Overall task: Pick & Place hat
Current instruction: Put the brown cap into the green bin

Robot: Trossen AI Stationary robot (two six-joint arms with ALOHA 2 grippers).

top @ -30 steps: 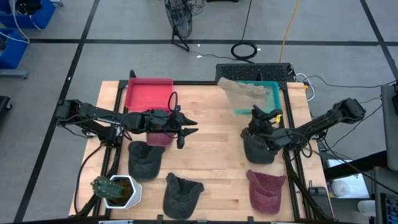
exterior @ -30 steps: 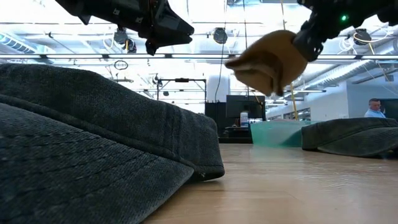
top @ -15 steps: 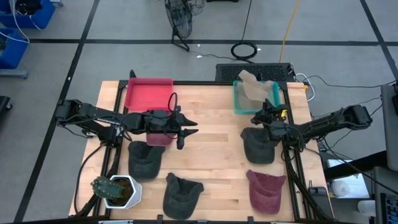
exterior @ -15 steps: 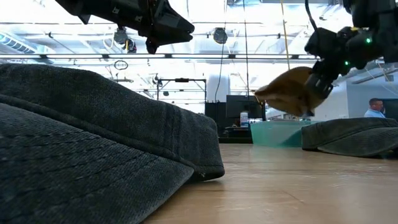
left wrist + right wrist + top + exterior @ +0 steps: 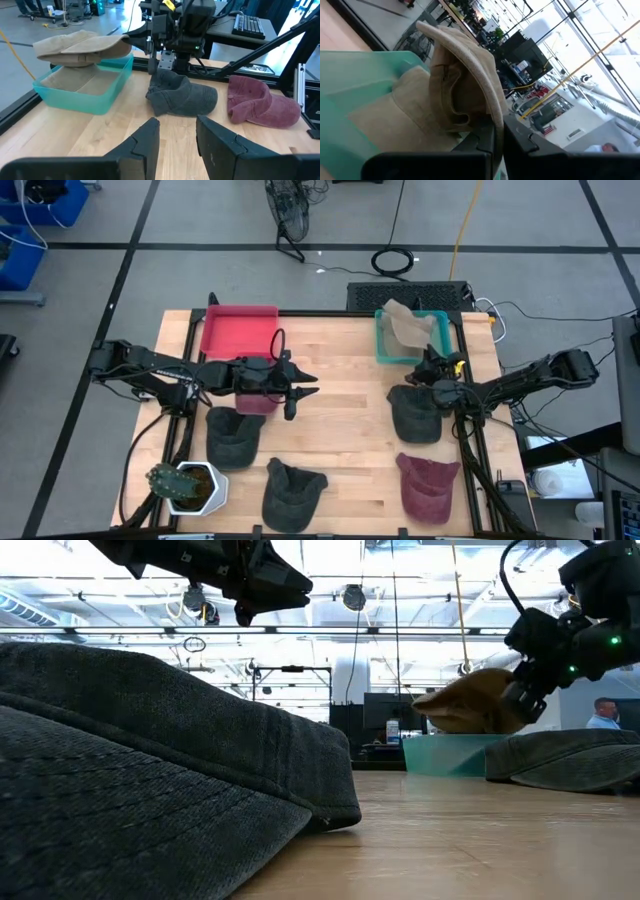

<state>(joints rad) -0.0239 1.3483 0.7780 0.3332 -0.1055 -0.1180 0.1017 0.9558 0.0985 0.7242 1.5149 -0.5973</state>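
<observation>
Tan hat (image 5: 403,327) has lowered onto the teal bin (image 5: 384,352), ahead of the right tool (image 5: 430,364), which pinches its brim; left tool (image 5: 305,389) partly open.

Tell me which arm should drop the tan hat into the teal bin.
Right. The right gripper already pinches the tan hat over the teal bin; the left gripper waits open mid-table.
</observation>
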